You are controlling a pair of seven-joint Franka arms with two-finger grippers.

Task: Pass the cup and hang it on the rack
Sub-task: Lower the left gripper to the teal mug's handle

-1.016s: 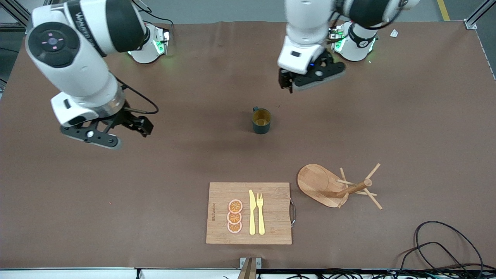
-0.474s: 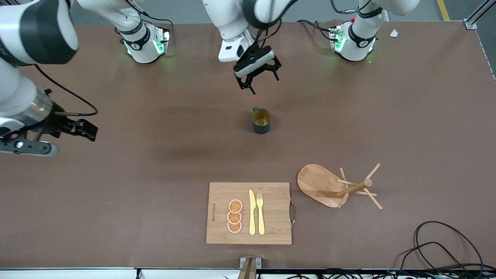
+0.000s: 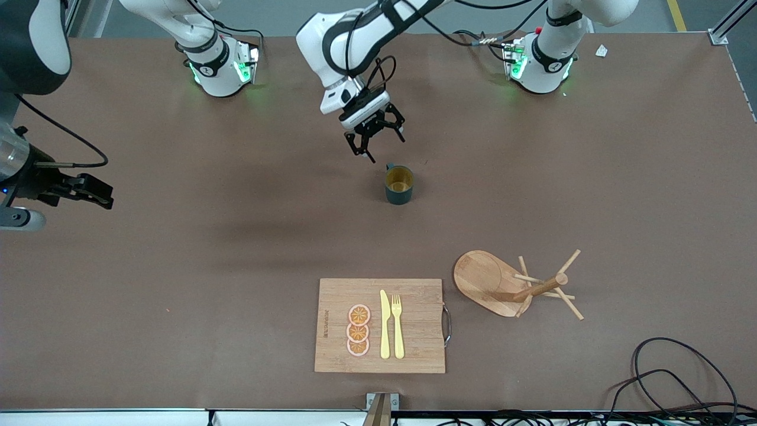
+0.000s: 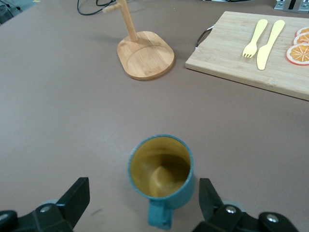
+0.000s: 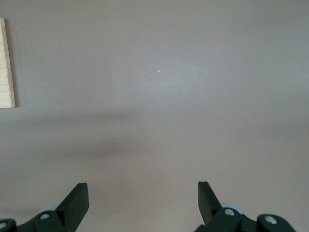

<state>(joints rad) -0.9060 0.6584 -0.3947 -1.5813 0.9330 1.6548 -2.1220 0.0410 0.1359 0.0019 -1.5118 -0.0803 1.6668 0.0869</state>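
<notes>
Teal cup (image 3: 399, 184) stands upright mid-table, handle at twelve o'clock toward our open left hand (image 3: 375, 139) hovering just above it. We lower at a slant, fingers still open. Right hand (image 3: 71, 192) waits open; rack (image 3: 513, 284) at four o'clock.

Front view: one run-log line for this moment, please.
left gripper: open, above cup | right gripper: open, waiting | cup: upright on table | rack: empty

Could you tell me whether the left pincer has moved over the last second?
Yes. The left pincer, open, has swung toward the right arm's end and now hangs just above the cup, which stayed put.
</notes>
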